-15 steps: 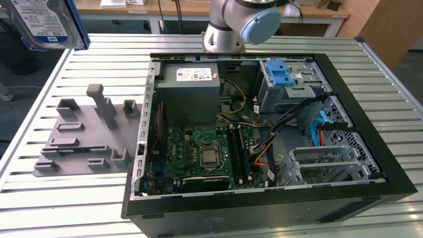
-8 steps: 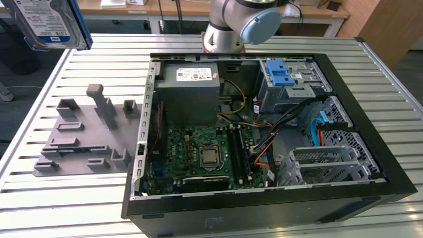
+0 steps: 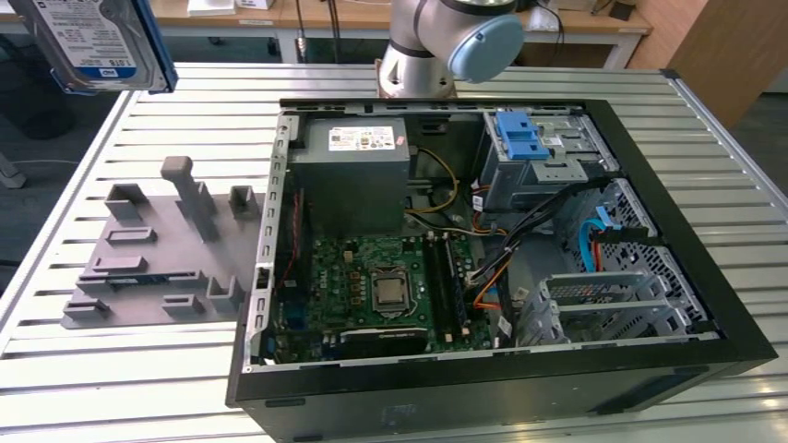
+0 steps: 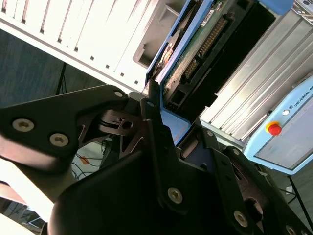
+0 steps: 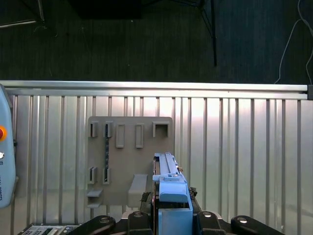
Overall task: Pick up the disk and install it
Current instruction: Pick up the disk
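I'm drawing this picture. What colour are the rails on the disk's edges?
Blue, best seen in the first wrist view on the disk.

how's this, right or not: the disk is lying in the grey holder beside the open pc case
Not right. The exterior view shows the disk up in the air, not lying in the grey holder beside the open pc case; the first wrist view shows the end effector gripping it.
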